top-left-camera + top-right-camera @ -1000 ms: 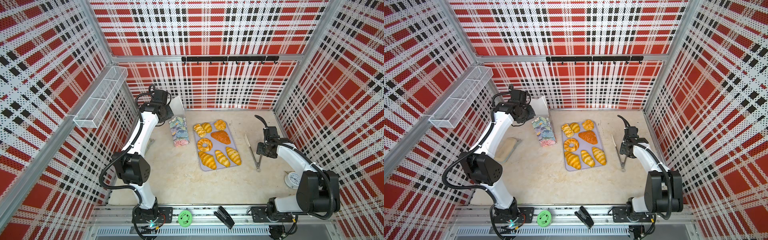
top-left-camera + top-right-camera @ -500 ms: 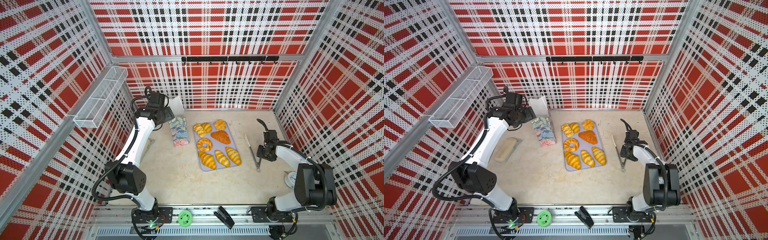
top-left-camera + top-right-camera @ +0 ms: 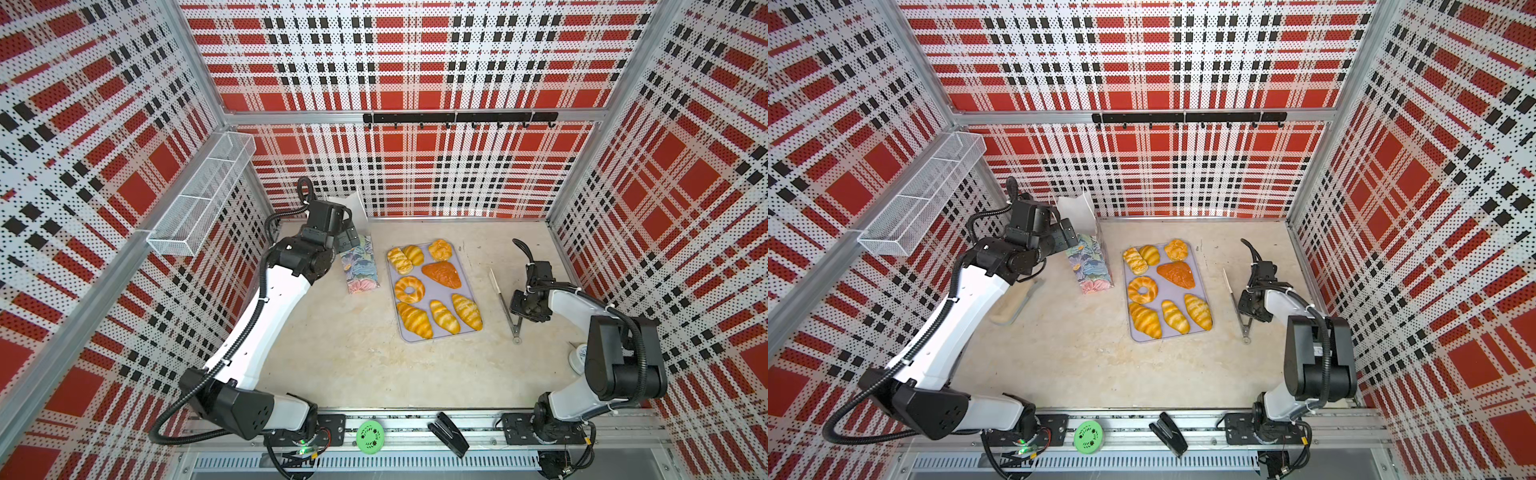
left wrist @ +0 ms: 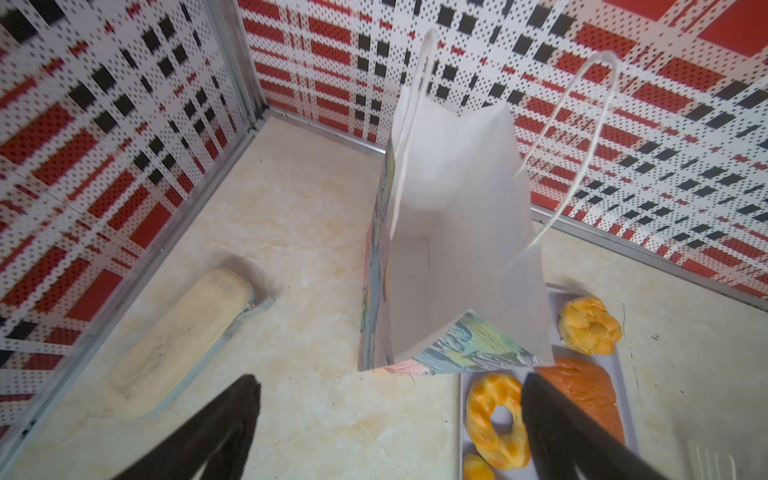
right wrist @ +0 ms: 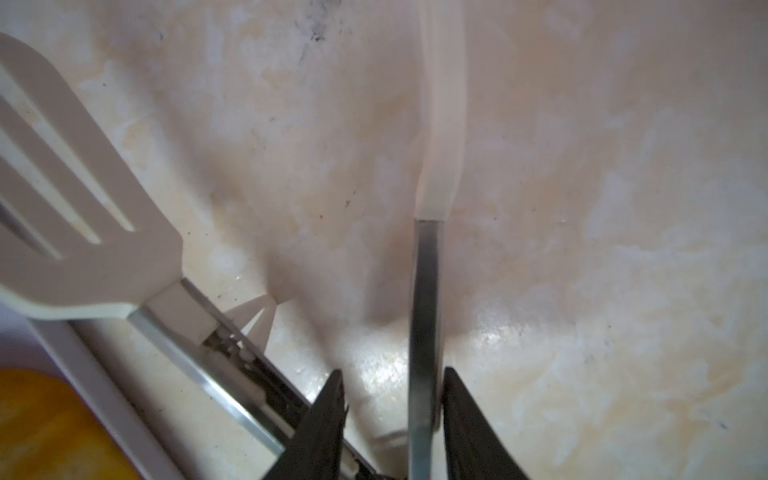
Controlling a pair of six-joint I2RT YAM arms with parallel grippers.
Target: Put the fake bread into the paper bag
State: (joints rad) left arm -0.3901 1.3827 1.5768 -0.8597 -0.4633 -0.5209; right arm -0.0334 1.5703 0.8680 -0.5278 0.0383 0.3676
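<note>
So, fetching the tongs (image 5: pixel 424 291): my left hand (image 3: pixel 350 240) gapes empty beside the upright bag (image 3: pixel 361 266), bread (image 3: pixel 442 274) sits on its tray (image 3: pixel 434 293) (all eight), my right hand (image 5: pixel 394 374) loosely straddles one tong arm; next, clamp.

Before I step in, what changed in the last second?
The left claw opened wide, apparently releasing the paper bag, and sits beside it. The right claw narrowed around one arm of the tongs, not yet clamped. Bag upright, all eight pieces of fake bread on the tray, unchanged.
</note>
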